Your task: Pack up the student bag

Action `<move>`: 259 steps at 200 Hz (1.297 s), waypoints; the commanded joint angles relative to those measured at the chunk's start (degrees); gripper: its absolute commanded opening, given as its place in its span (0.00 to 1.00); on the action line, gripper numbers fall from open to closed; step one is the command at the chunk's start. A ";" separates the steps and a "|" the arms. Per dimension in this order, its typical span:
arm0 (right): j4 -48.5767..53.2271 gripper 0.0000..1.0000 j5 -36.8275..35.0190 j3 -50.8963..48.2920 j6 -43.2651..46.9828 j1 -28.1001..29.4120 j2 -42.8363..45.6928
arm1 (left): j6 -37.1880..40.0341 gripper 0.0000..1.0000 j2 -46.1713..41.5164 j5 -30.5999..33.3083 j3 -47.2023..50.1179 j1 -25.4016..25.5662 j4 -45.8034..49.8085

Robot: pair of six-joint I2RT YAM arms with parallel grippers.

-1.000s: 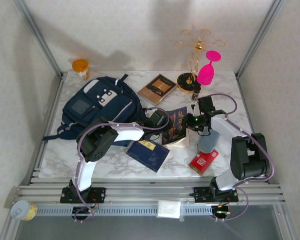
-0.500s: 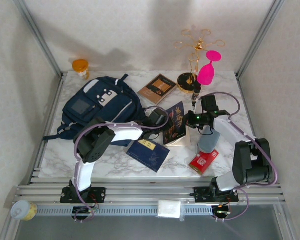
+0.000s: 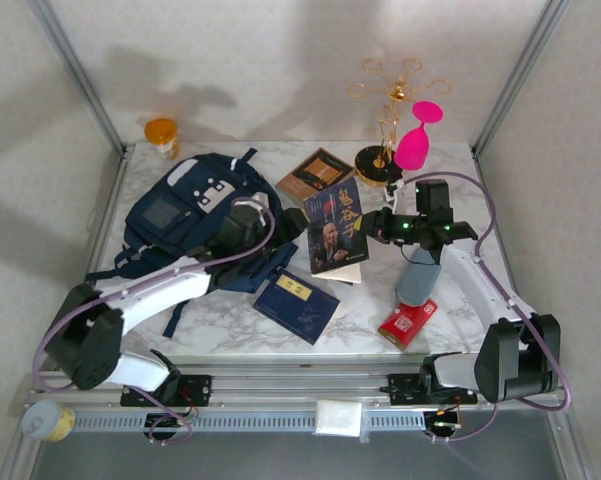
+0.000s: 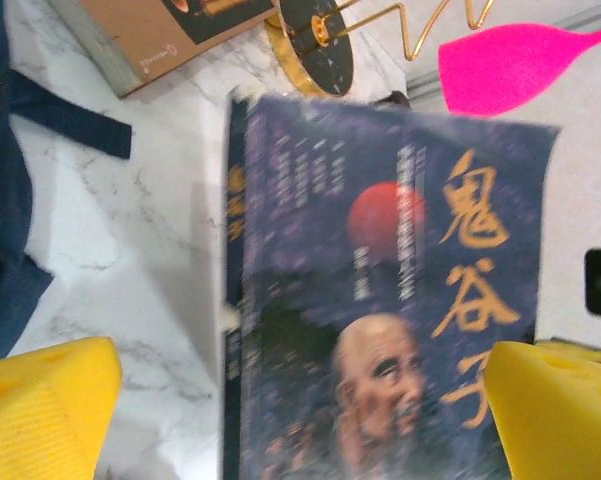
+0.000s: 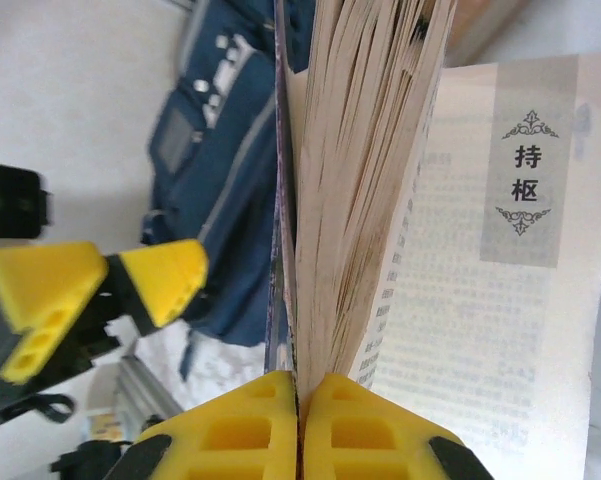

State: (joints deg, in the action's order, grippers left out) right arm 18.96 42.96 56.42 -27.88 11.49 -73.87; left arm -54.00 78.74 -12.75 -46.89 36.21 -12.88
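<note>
– Marble table (image 3: 225, 330), pale walls on three sides. Where is the student bag (image 3: 205, 215)?
– Back left of the table, lying flat with the white patches and grey square facing up. Dark straps trail toward the near edge.
– Left gripper (image 3: 242, 222)?
– Over the bag's right edge. Its yellow pads (image 4: 40, 400) stand wide apart and nothing is between them. The left wrist view looks straight at a dark book cover with gold characters.
– That is the book (image 3: 335, 232) in the middle?
– Yes. It stands up just right of the bag, cover toward the arm bases. The right gripper (image 5: 298, 400) is clamped on it, fingers pressed together at the cover's edge, with the pages fanning loose to one side. Whether the lower edge rests on the marble, I cannot tell from above.
– What else is logged?
– Blue booklet (image 3: 296, 305) flat near the front. Brown book (image 3: 315, 177) behind the held one. Red packet (image 3: 408, 322) front right, below the right arm. Pink glass (image 3: 417, 140) hangs on a gold stand (image 3: 385, 100) at the back. Orange cup (image 3: 162, 133) at the back left corner.
</note>
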 commanded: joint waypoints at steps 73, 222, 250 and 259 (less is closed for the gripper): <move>-24.20 0.00 13.49 -2.04 -20.88 5.82 4.75 | -5.34 0.84 -5.21 -15.25 9.83 0.96 -27.33; -14.65 0.99 13.14 -6.69 -12.11 1.68 4.76 | -10.90 0.00 -3.60 -18.21 4.56 1.94 -38.52; -21.38 0.99 18.68 -8.84 -16.69 2.41 3.76 | -12.45 0.00 -1.42 -18.41 3.12 2.38 -40.57; -29.22 0.99 21.39 -10.38 -21.55 3.08 4.41 | -12.23 0.00 -0.75 -18.20 2.58 2.38 -39.59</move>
State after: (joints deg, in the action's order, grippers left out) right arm 2.15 56.38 48.86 -41.91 13.32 -70.28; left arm -64.79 76.79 -29.36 -40.77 38.06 -45.56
